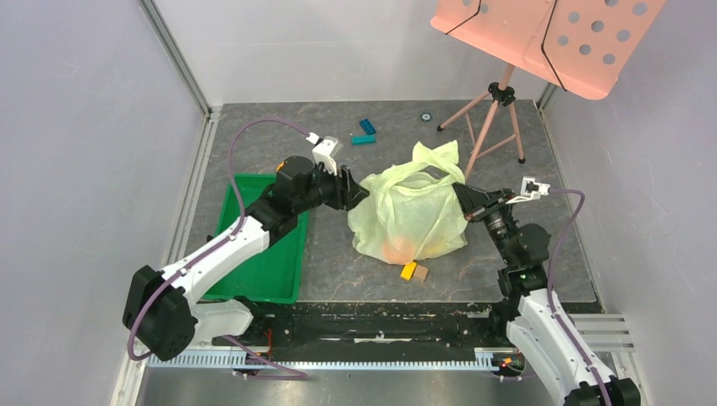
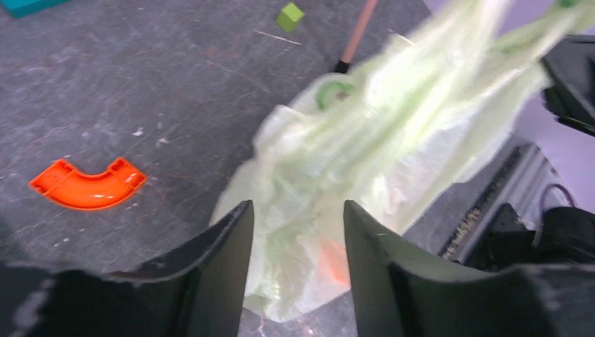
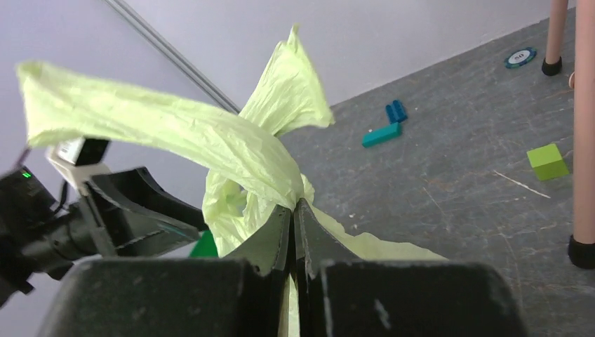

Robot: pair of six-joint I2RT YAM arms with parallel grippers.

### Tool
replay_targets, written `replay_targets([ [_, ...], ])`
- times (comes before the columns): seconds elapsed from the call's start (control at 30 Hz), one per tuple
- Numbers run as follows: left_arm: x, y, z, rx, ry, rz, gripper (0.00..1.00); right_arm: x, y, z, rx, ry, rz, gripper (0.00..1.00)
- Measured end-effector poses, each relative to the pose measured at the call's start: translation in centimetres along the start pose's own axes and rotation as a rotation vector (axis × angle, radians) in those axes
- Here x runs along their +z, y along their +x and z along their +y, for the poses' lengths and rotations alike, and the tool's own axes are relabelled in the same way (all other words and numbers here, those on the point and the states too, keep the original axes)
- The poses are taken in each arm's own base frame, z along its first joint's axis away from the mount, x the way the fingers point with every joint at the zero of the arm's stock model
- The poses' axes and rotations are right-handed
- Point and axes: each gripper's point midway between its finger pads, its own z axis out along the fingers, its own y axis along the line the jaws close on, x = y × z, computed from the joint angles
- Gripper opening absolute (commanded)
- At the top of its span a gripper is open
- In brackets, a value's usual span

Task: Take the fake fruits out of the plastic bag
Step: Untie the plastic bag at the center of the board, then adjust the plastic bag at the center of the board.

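The right fingers (image 3: 313, 246) pinch the pale green plastic bag (image 2: 365, 147).

A green tray (image 1: 272, 264) lies by the table's left edge. Teal blocks (image 1: 365, 133) and a small disc (image 1: 427, 117) sit near the far edge; a pink music stand (image 1: 500, 95) fills the far right corner.

The fake fruits (image 1: 397, 249) show only as an orange and a yellow smear through the plastic bag (image 1: 414, 203); their shapes and number cannot be made out. In the left wrist view the bag is blurred, and a teal block (image 2: 24, 5) is cut off by the top edge.
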Motion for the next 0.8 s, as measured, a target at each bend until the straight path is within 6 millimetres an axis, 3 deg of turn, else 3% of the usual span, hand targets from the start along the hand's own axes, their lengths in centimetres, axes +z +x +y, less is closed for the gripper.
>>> replay_targets([
  [0.1,-0.3,-0.6,-1.6,0.018,0.071,0.016,0.7,0.4,0.4,0.1,-0.05,-0.001,0.053,0.0],
  [0.37,-1.1,-3.3,-6.6,0.207,0.214,0.018,0.76,0.4,1.4,1.3,-0.15,-0.061,0.15,0.0],
  [0.57,0.5,-6.1,-8.9,0.36,0.224,-0.013,0.8,0.0,2.1,1.2,-0.174,-0.074,0.193,0.0],
  [0.8,3.8,-3.2,-8.7,0.497,0.153,0.073,0.84,-0.2,2.2,1.6,-0.191,-0.09,0.203,0.0],
])
